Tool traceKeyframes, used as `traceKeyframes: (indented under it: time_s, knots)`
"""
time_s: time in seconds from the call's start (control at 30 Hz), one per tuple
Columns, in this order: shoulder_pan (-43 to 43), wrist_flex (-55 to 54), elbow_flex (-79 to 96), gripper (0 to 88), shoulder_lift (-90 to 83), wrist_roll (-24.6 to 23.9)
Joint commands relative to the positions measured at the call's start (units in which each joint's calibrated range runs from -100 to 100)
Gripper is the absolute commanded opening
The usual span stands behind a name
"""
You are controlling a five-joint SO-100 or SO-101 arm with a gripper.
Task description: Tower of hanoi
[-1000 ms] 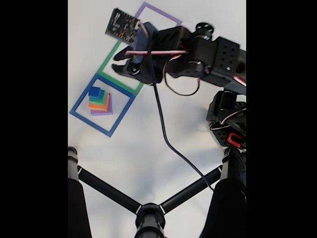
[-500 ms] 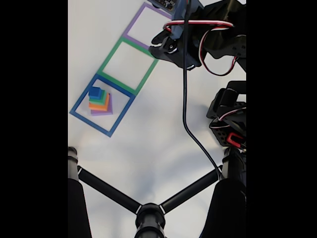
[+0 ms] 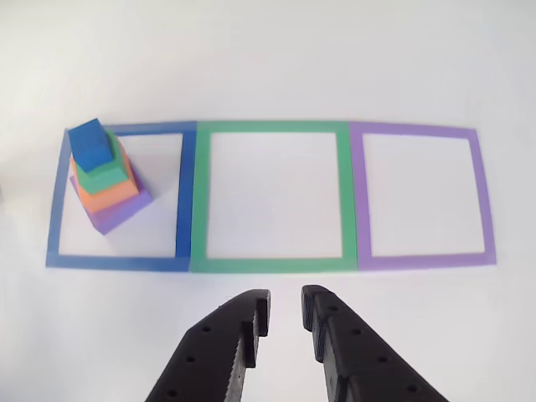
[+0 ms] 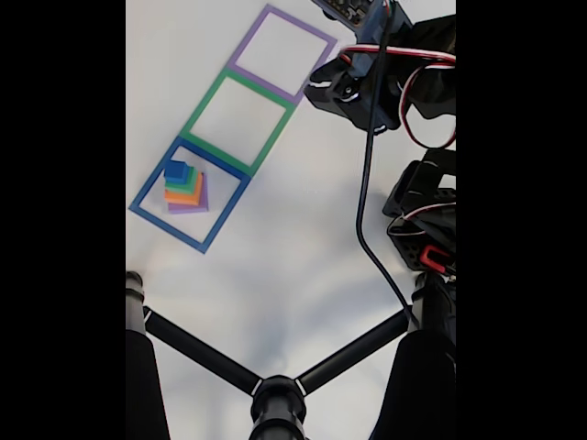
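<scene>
Block tower (image 3: 102,177) sits in blue square (image 3: 186,201), tucked toward its far-left corner in other view: blue cube on top, then green, orange, purple at base. Green square (image 3: 345,193) in middle, purple square (image 3: 477,193) at right, both bare inside. Hand (image 3: 285,311) hovers over white table (image 3: 268,59) near green square's near edge, fingers slightly apart, gripping nothing. In fixed view, hand (image 4: 328,84) appears raised beside purple square, though detail is poor.
</scene>
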Motion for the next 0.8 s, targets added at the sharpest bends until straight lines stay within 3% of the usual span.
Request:
traceKeyframes:
  time_s: [0.0, 0.2, 0.4, 0.43, 0.47, 0.5, 0.67, 0.77]
  knots:
    - [0.5, -2.9, 3.9, 0.0, -5.5, 0.0]
    - [1.6, -4.4, 10.5, 0.0, -12.0, -0.6]
    - [1.8, -3.0, 12.6, 0.0, -15.6, -18.4]
    - [1.4, -3.2, 14.0, 0.0, -16.6, -26.8]
    - [1.1, -3.2, 15.5, 0.0, -17.6, -38.8]
    - [1.0, -3.2, 17.6, 0.0, -18.7, -43.4]
    - [0.3, -7.2, 25.4, 0.0, -22.8, -78.5]
    - [0.0, -7.6, 30.1, 0.0, -26.3, -93.9]
